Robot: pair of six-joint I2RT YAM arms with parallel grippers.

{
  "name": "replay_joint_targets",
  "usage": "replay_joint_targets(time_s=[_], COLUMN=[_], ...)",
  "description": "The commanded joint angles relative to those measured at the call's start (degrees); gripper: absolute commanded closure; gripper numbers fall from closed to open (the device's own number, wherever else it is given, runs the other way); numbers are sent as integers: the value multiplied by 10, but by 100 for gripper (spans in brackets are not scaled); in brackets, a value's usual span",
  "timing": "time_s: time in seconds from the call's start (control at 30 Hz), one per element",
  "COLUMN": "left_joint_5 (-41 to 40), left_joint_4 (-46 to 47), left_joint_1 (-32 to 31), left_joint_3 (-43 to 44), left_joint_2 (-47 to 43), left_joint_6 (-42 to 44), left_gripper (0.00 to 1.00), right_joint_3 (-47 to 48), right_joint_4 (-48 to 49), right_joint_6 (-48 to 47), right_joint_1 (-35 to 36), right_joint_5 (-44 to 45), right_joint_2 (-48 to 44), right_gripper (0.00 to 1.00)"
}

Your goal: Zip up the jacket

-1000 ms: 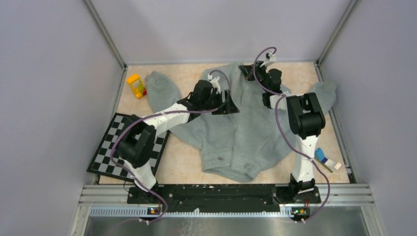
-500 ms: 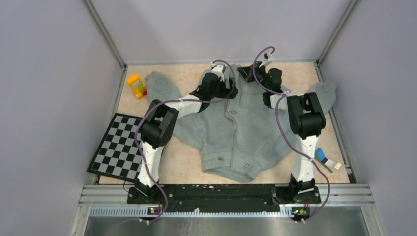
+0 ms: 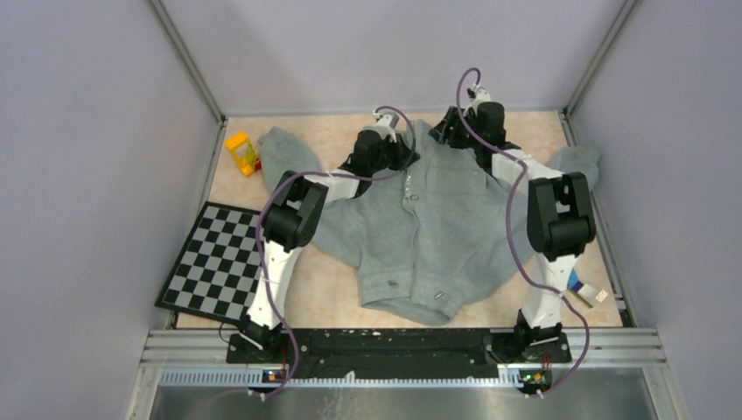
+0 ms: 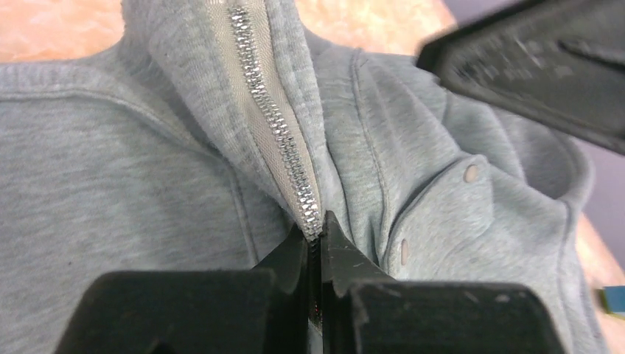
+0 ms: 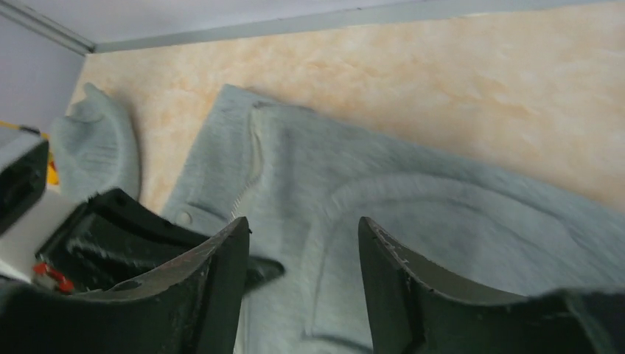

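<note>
Beige counter [image 3: 328,289] inside grey walls is carrying the jacket [image 3: 437,236], which is lying front-up with its collar toward the far edge and its hem toward the near edge. Its zipper [image 4: 276,122] is running along that same near-to-far axis. The left gripper [image 4: 318,232] is pinching shut on the zipper just below the collar, with the slider showing nearer the hem. The unjoined teeth are lying ahead of it, toward the far edge. The right gripper [image 5: 302,221] is hovering open beside the collar, gripping nothing. The pull is probably going to run straight toward the far edge.
</note>
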Motion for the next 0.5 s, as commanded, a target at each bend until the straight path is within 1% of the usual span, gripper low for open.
replay_joint_targets(time_s=[0.0,0.03,0.07,0.13,0.17,0.23,0.4,0.47], left_joint_5=[40,42,46,49,52,60,71,67], left_joint_4=[98,99,104,112,115,127,135,132], left_joint_1=[5,6,5,6,5,5,2,1], left_joint_3=[7,7,6,3,3,1,2,2], left_joint_2=[-12,-12,-12,-11,-9,-4,3,2], left_joint_6=[-54,-60,-66,-80,-86,-97,-106,-101], left_gripper=[100,100,100,100,100,100,100,100], right_joint_3=[-75,-103,-134,-210,-239,-280,-308,-327], right_joint_4=[-132,-125,-114,-38,-2,68,121,169], right_joint_6=[-62,-57,-46,12,43,92,126,154], right_joint_1=[-19,-18,-17,-13,-13,-9,9,12], right_joint_5=[68,46,16,-47,-80,-135,-174,-186], right_joint_2=[-149,-167,-184,-210,-215,-211,-172,-164], right_gripper=[43,42,38,37,39,44,56,57])
